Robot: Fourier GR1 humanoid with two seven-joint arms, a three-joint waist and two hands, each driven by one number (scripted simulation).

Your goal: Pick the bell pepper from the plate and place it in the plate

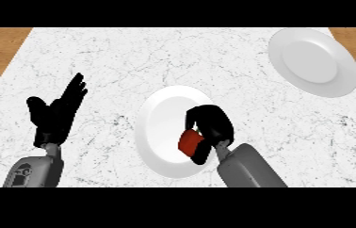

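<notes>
bell pepper (188,142) gripped by right hand (212,123) over near plate (156,128); far plate (313,62) well apart; left hand (59,111) open.

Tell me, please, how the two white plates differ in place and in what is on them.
The near plate lies at the counter's middle, just before the robot; the far plate lies at the upper right corner. Over the near plate the right hand is curled round a red bell pepper; the far plate holds nothing. The near plate is partly hidden by that hand; the far plate is cut off by the edge of the view. Both are white and round.
</notes>
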